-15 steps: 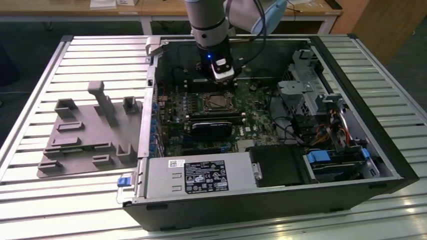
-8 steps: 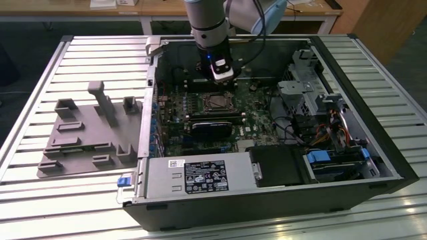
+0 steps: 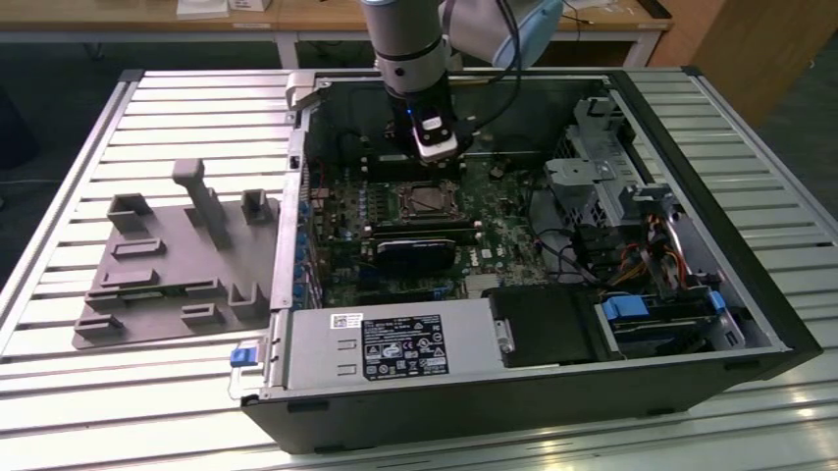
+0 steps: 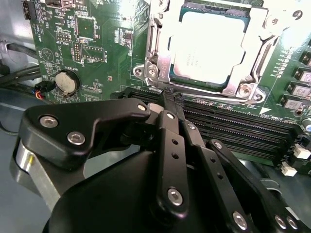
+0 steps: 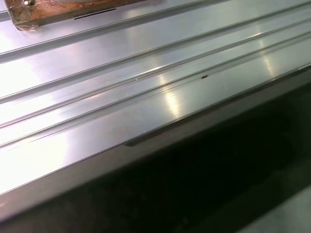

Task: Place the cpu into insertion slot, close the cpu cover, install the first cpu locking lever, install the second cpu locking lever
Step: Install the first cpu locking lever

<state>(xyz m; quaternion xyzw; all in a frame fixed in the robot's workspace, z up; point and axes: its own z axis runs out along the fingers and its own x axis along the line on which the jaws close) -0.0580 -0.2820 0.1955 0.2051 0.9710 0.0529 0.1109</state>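
The cpu (image 4: 206, 46) sits in the insertion slot (image 4: 194, 82), its pale metal top showing through the window of the cpu cover (image 4: 260, 51), which lies flat over it. The gripper (image 4: 170, 99) hangs just beside the slot, fingers pressed together with nothing between them, their tips above the long black memory slots (image 4: 233, 124) that border the socket. In the exterior view the gripper (image 3: 435, 152) is down inside the open computer case (image 3: 733, 294), close to the case's far wall, with the slot (image 3: 426, 201) just below it. Around the slot there is little free room: a black card (image 3: 416, 250) lies just on the near side, and a tangle of cables (image 3: 576, 250) and drive cages (image 3: 629, 196) crowd the exterior view's right. A coin battery (image 4: 65, 81) sits on the green board (image 4: 102, 43), well apart from the slot. Beside the case, on the ribbed metal table (image 3: 78, 147), rests a grey fixture tray (image 3: 171, 270).
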